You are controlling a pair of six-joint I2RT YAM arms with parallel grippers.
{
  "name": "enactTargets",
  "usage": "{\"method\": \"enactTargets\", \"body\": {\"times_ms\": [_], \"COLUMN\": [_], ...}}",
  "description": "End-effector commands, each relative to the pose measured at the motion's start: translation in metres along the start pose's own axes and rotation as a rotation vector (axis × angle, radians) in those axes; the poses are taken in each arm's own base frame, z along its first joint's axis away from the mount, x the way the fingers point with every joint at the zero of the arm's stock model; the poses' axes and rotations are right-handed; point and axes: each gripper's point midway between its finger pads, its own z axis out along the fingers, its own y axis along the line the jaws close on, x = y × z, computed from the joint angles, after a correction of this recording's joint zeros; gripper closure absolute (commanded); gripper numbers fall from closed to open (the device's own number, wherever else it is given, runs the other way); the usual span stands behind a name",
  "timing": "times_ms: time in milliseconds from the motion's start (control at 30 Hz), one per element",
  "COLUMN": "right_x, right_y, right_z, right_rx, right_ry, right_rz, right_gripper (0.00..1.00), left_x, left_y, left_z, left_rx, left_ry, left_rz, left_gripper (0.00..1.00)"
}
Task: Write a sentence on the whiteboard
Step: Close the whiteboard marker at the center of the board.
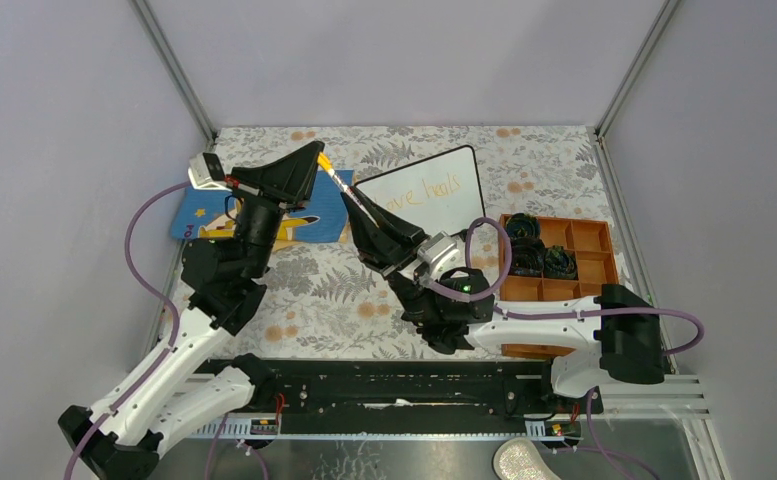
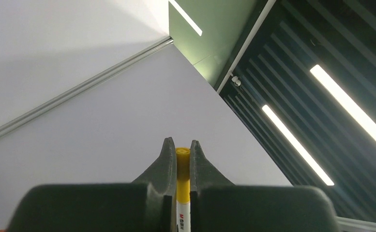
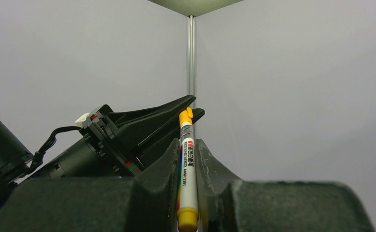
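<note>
Just left of the whiteboard [image 1: 461,213], left fingers [image 2: 165,162] and right fingers [image 3: 170,166] both clamp one marker [image 3: 188,181]

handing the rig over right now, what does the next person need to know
The right hand is shut on the marker, holding it up off the table.
The left hand is shut on its yellow cap.
The whiteboard sits on the table beyond the right arm; neither hand touches it.
Done: the sentence shows in orange, about "ove heals"; its start is hidden behind the right hand.
Left: I cannot tell whether the cap is going on or coming off. Probably sort the cap, then finish writing or put the marker down.
</note>
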Motion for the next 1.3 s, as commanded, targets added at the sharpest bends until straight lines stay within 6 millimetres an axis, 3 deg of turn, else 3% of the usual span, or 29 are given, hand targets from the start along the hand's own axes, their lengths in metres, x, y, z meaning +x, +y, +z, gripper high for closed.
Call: {"method": "enactTargets", "body": {"times_ms": [0,367,533,567,800,900,1067,1267], "right_x": [-0.014,-0.007,-0.013,-0.014,-0.022,-0.025,-0.027,-0.025], "right_y": [-0.003,-0.007,-0.008,-0.008,-0.009,-0.01,-0.008,-0.005], "right_z": [0.02,0.023,0.017,0.015,0.0,-0.003,-0.007,-0.017], "right_rx": [0.027,0.042,0.023,0.018,-0.034,-0.04,-0.065,-0.099], "right_ry": [-0.042,-0.02,-0.032,-0.031,-0.014,-0.015,-0.007,0.024], "right_rz": [0.004,-0.008,0.008,0.014,0.062,0.073,0.1,0.148], "right_gripper": [1.0,1.0,1.0,1.0,1.0,1.0,1.0,1.0], "left_x": [0.067,0.078,0.067,0.061,0.039,0.039,0.036,0.034], "left_y": [0.033,0.027,0.028,0.029,0.009,0.007,0.009,0.013], "left_z": [-0.023,-0.025,-0.028,-0.028,-0.028,-0.026,-0.026,-0.029], "left_rx": [-0.064,-0.052,-0.077,-0.09,-0.062,-0.061,-0.069,-0.075], "left_ry": [0.292,0.315,0.263,0.233,0.153,0.154,0.141,0.125], "left_rz": [0.022,0.026,0.053,0.068,0.141,0.145,0.153,0.15], "left_gripper": [1.0,1.0,1.0,0.97,0.37,0.25,0.28,0.55]}}
